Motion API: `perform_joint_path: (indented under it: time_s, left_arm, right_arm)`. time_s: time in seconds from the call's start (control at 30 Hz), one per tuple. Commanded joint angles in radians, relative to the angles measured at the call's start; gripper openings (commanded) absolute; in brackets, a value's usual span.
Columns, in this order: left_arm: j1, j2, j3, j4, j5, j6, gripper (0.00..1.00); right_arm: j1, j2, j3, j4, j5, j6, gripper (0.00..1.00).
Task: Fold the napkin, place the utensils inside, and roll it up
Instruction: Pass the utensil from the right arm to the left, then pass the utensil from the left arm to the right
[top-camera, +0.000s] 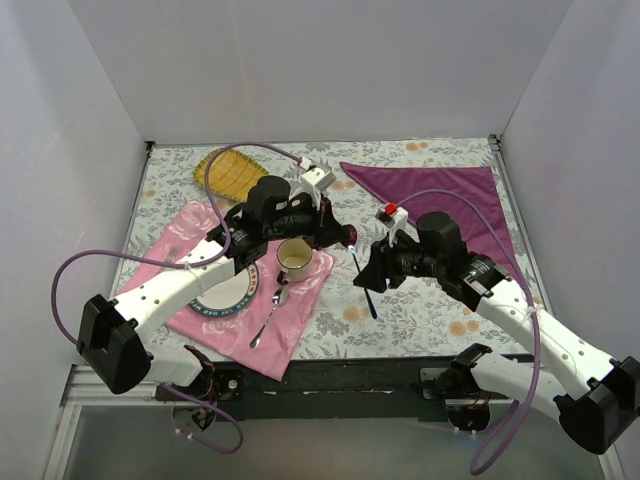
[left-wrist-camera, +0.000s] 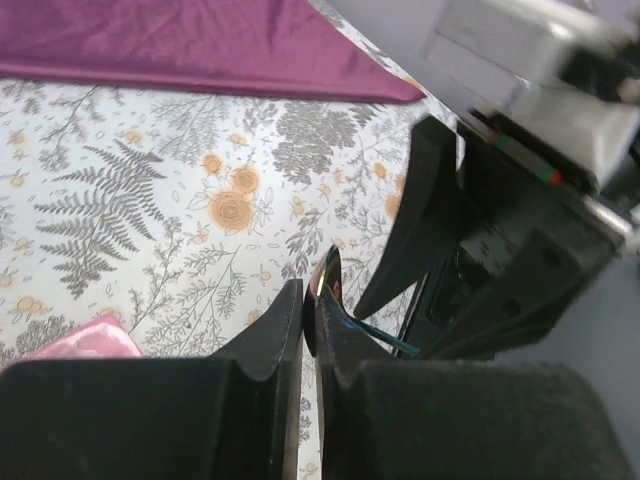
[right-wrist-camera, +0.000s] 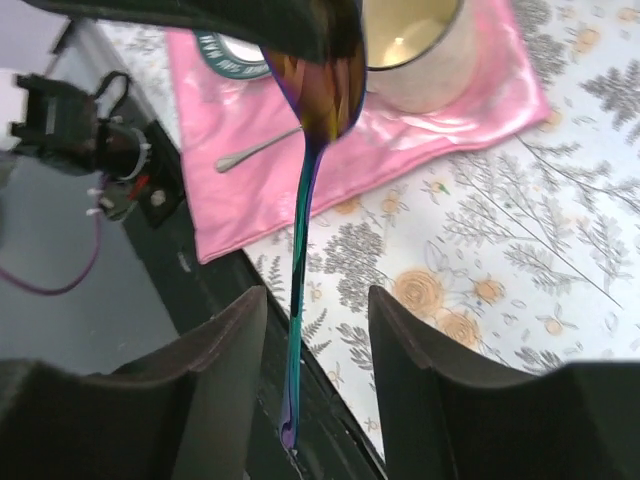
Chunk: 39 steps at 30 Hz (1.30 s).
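The dark purple napkin lies flat as a triangle at the back right; it also shows in the left wrist view. My left gripper is shut on the shiny purple head of the blue-handled utensil, holding it above the table. The handle hangs down toward the front. My right gripper is open, its fingers on either side of the thin blue handle without touching it. The head shows under the left fingers.
A pink placemat at the front left carries a plate, a cup and a silver spoon. A yellow woven mat lies at the back left. The patterned tablecloth is below the utensil's tip.
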Motion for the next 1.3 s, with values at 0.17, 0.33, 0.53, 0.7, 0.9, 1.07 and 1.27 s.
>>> perform_joint_path:
  time_s: [0.17, 0.33, 0.53, 0.7, 0.9, 1.07, 1.27]
  left_arm:
    - [-0.002, 0.103, 0.235, -0.322, -0.259, -0.106, 0.0]
    - [-0.002, 0.113, 0.267, -0.385, -0.327, -0.111, 0.0]
    - [0.0, 0.113, 0.276, -0.411, -0.371, -0.119, 0.0]
    - [0.003, 0.098, 0.269, -0.397, -0.356, -0.122, 0.0]
    - [0.017, 0.094, 0.264, -0.388, -0.326, -0.128, 0.0]
    - [0.027, 0.087, 0.261, -0.389, -0.304, -0.134, 0.0]
    - [0.04, 0.086, 0.253, -0.376, -0.273, -0.14, 0.0]
  right_arm:
    - [0.301, 0.156, 0.298, -0.264, 0.762, 0.089, 0.63]
    - [0.404, 0.293, 0.458, -0.363, 0.951, 0.041, 0.56]
    - [0.42, 0.396, 0.535, -0.369, 0.93, -0.002, 0.42]
    - [0.42, 0.383, 0.474, -0.296, 0.863, -0.026, 0.38]
    - [0.418, 0.39, 0.431, -0.254, 0.847, -0.026, 0.28]
    - [0.42, 0.399, 0.428, -0.249, 0.861, -0.029, 0.25]
    - [0.418, 0.411, 0.437, -0.259, 0.885, -0.048, 0.01]
